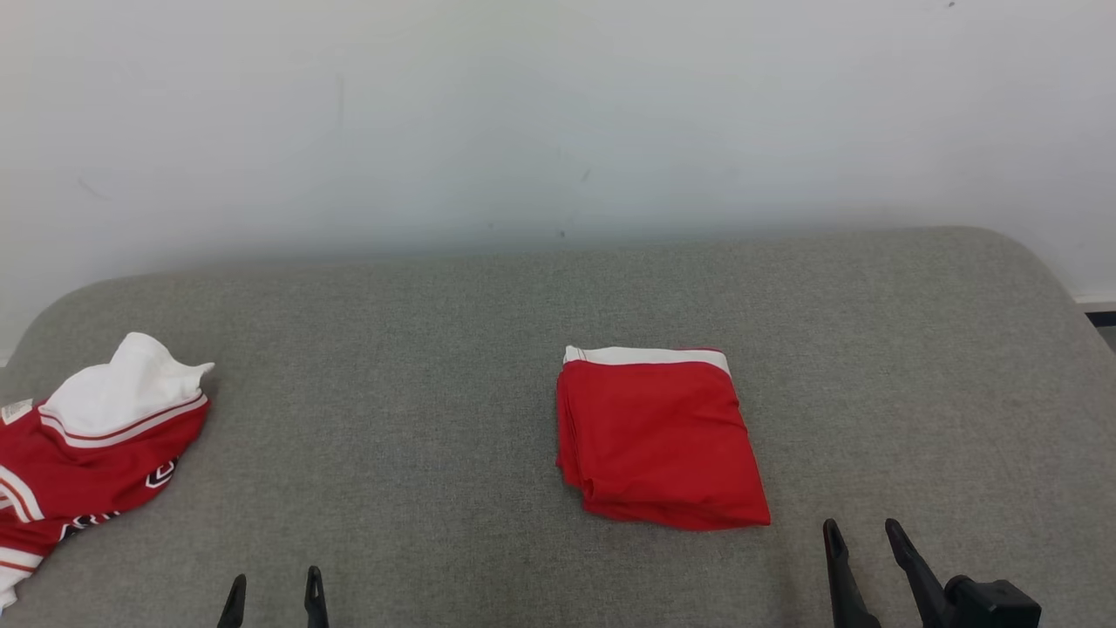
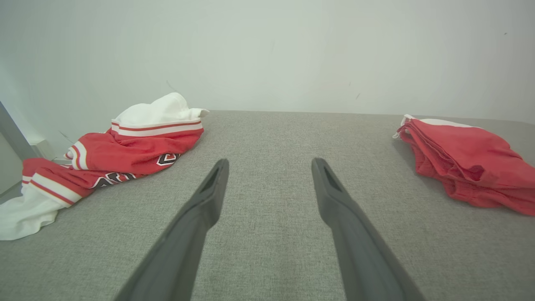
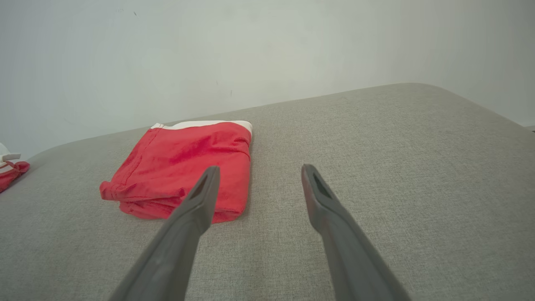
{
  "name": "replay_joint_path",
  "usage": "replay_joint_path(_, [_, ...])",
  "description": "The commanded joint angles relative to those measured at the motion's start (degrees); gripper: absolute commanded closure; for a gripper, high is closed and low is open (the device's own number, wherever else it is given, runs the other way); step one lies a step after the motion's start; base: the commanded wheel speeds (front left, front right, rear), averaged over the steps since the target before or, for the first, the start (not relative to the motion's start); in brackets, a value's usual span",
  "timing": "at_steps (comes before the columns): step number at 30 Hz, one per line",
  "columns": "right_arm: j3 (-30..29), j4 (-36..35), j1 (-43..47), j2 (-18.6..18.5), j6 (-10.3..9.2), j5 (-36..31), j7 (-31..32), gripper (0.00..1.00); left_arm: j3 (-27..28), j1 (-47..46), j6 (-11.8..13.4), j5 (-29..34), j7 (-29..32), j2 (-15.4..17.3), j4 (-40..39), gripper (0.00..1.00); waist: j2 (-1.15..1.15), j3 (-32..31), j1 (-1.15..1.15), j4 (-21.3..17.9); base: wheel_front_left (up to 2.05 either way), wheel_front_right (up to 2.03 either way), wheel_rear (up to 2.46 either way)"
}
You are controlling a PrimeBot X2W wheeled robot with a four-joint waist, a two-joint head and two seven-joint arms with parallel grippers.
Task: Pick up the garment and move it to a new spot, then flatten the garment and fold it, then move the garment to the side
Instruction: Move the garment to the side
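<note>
Red folded garment (image 1: 660, 440), white band along its far edge, lies flat right of centre on the grey pad (image 1: 418, 349), just ahead and left of my right gripper (image 1: 862, 525), untouched. At the pad's left edge sits a crumpled jersey (image 1: 87, 445), red and white, well apart from the fold. Both jaws apart and empty; my left gripper (image 1: 276, 576) is over bare pad between the two
</note>
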Motion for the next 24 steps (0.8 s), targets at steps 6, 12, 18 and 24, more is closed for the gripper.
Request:
replay_joint_path(6, [-0.1,0.4,0.0,0.3,-0.09,0.6,0.0,0.00,-0.2,-0.3,0.2,0.2,-0.2,-0.1,0.2,0.00,0.00,0.2,0.00,0.4,0.00,0.00,0.00])
replay_joint_path(12, [0.1,0.0,-0.3,0.3,-0.10,0.3,0.6,0.00,-0.4,-0.1,0.2,0.1,-0.2,-0.1,0.1,0.00,0.00,0.3,0.00,1.0,0.00,0.00,0.00])
replay_joint_path(18, [-0.9,-1.0,-4.3,-0.5,-0.09,2.4,9.4,0.00,-1.1,-0.4,0.3,0.0,-0.2,-0.1,-0.4,0.00,0.00,0.7,0.00,1.8,0.00,0.00,0.00])
replay_joint_path(24, [-1.7,-2.0,-12.6,-2.8,-0.09,3.5,31.2,0.00,-2.2,-1.1,0.0,-0.1,-0.2,-0.1,-0.8,0.00,0.00,1.9,0.00,3.5,0.00,0.00,0.00])
